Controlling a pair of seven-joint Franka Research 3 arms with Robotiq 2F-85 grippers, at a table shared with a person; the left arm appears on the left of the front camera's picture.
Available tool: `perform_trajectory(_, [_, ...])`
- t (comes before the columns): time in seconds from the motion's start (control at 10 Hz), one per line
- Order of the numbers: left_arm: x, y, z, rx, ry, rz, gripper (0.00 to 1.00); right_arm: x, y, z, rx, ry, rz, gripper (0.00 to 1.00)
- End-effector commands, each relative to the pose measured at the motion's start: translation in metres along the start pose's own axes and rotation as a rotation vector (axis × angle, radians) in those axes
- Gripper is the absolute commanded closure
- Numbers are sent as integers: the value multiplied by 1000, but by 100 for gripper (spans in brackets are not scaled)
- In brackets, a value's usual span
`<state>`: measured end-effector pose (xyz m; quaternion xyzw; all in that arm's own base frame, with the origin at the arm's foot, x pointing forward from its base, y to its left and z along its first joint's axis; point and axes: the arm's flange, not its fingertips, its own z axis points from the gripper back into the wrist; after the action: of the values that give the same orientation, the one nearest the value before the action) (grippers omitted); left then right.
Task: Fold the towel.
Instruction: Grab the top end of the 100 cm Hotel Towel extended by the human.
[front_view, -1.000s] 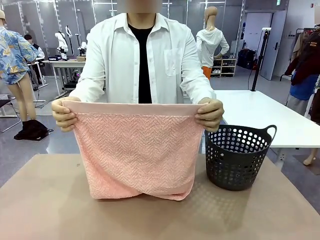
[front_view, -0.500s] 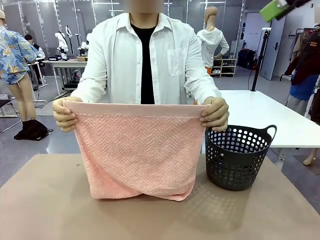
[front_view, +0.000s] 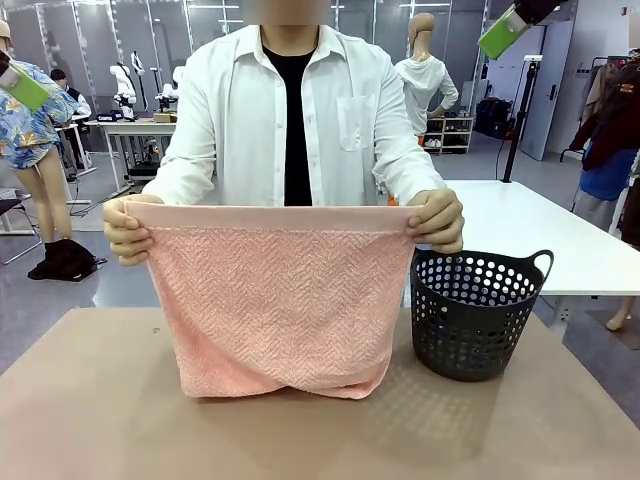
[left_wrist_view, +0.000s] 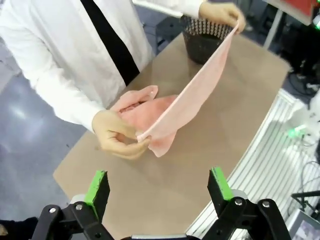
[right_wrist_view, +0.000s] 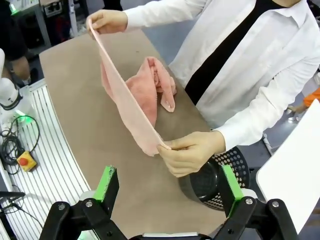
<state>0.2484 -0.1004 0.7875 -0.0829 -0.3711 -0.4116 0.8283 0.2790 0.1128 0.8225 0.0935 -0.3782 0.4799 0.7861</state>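
Left gripper (left_wrist_view: 158, 181) and right gripper (right_wrist_view: 168, 177) hang wide apart, holding nothing. A person's hand (front_view: 128, 232) and other hand (front_view: 437, 220) hold up the towel (front_view: 270, 300) beside the basket (front_view: 475, 318).

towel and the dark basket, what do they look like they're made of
The towel looks like soft terry cloth, probably cotton: matte pink, herringbone texture, a smooth plain band along the top edge, and it hangs limp. The basket looks like moulded plastic: dark grey, faint sheen, stiff walls with even rows of round holes.
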Motion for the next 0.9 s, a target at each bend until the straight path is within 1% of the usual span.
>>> perform_trajectory(0.0, [0, -5, -1, 1, 16, -35, 0, -2, 2, 4, 2, -5, -29, 0])
perform_trajectory(0.3, [0, -5, -1, 1, 16, -35, 0, -2, 2, 4, 2, -5, -29, 0])
perform_trajectory(0.4, [2, -5, -1, -8, 4, -23, 0, -1, 0, 3, 13, -11, -6, 0])
perform_trajectory(0.5, [35, -11, -24, -47, 96, -145, 0, 34, 2, -17, 81, 66, 163, 0])
perform_trajectory(0.6, [62, -14, -46, -76, 157, -200, 0, 63, 4, -36, 86, 138, 240, 0])
perform_trajectory(0.7, [85, -24, -67, -115, 212, -275, 0, 86, 11, -55, 87, 237, 319, 0])
perform_trajectory(0.8, [99, -31, -84, -123, 293, -317, 0, 98, 18, -71, 109, 292, 388, 0])
